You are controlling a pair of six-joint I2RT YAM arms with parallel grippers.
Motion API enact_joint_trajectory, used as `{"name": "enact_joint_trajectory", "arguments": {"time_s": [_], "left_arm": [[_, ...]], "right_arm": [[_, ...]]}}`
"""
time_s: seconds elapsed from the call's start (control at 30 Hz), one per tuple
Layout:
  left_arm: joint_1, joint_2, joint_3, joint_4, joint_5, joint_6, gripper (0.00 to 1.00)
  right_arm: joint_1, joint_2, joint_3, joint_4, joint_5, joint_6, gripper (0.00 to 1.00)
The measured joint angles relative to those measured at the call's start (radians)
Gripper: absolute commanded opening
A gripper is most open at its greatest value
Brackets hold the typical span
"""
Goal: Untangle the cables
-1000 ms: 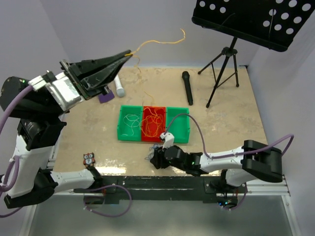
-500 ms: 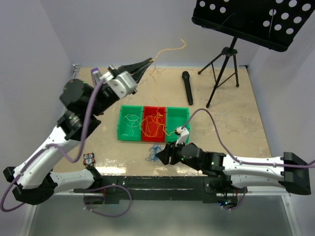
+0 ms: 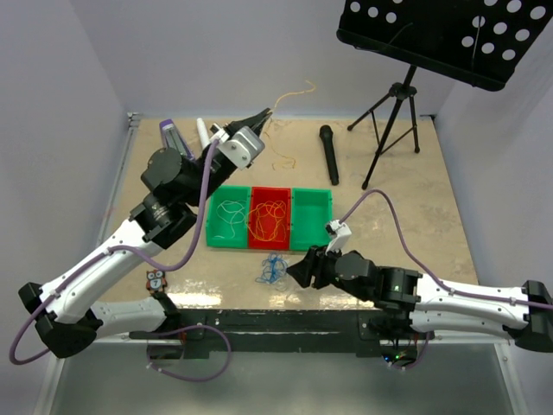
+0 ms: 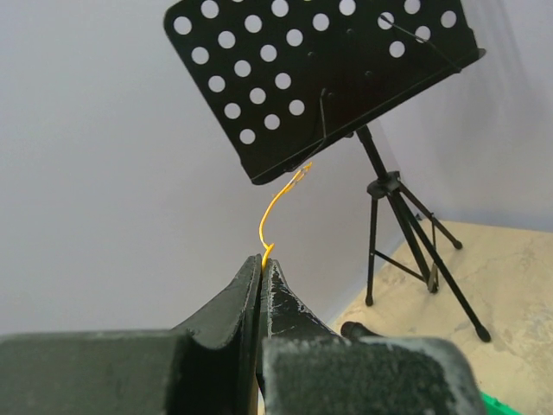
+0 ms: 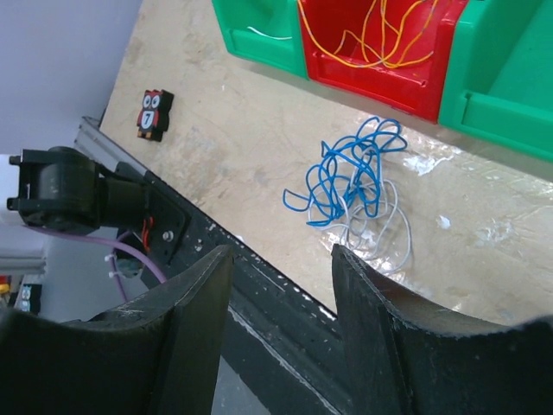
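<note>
Left arm reaching up and toward the back wall, left claw [image 3: 263, 115] pinched shut on an orange-yellow cable [image 4: 270, 206] held aloft, right arm low, right claw [image 3: 298, 270] spread open beside the blue and white tangle [image 3: 273, 270] on the worktop [image 3: 397, 216].

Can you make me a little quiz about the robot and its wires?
1. True or false: the left gripper is shut on an orange wire.
2. What colour is the bin holding the orange wires? A green, B red, C blue.
3. Fill in: the blue wires lie on the ___, near the open right gripper.
Key: 1 true; 2 B; 3 table.
</note>
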Motion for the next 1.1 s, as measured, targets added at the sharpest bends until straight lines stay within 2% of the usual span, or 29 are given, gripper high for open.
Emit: {"name": "enact_joint_trajectory", "arguments": {"time_s": [0.33,0.53,1.1], "left_arm": [[0.0,-0.004,-0.084,0.058,-0.077,0.003,0.0],[0.0,-0.026,-0.199,0.081,-0.134,0.015,0.0],[0.0,-0.054,-0.285,0.11,-0.214,0.053,0.0]], "right_arm": [[0.003,-0.104,0.063,-0.081,0.089,0.05,0.54],[0.003,-0.154,0.097,-0.116,0.15,0.074,0.54],[0.004,-0.158,0.117,-0.155,0.203,0.094,0.54]]}}
